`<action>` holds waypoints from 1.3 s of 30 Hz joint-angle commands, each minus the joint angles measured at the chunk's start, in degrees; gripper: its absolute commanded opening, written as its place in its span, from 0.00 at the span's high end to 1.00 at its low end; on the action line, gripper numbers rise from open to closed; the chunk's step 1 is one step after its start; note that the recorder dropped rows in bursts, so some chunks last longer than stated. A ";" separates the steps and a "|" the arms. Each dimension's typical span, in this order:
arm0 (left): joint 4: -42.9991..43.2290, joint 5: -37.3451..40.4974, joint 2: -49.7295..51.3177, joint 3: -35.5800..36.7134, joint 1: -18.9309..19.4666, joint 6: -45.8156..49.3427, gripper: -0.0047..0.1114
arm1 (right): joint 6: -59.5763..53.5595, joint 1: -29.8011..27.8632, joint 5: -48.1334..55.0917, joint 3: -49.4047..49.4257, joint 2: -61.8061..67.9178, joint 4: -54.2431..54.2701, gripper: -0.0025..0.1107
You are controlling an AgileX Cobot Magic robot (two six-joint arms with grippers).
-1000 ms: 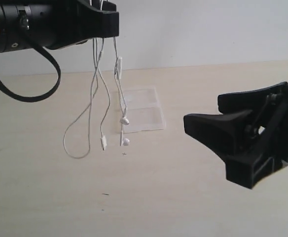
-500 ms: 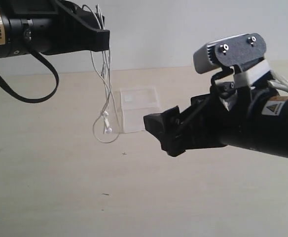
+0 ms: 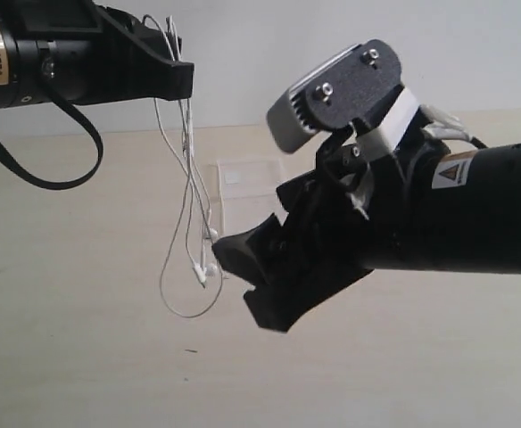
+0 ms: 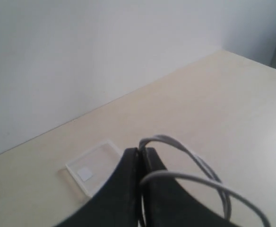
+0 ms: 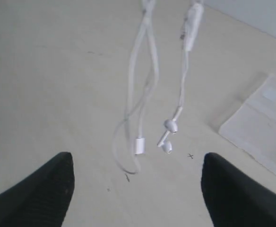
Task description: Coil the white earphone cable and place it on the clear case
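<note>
Nearest us, our right gripper (image 5: 138,163) stands spread and empty, short of the clear case (image 5: 257,126). The white earphone cable (image 5: 193,28) dangles in front of the case, its top pinched in our left gripper (image 4: 140,152), high above it.

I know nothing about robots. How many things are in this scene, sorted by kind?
Black robot pincers: 2, the left pincer and the right pincer
Thin white earphone cable with two earbuds: 1
Small flat clear plastic case: 1
Light wooden table: 1
Total: 5
</note>
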 commanded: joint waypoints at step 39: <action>0.57 -5.70 0.00 0.14 -1.23 -0.51 0.96 | -11.84 1.68 -11.66 -6.15 10.83 13.68 0.36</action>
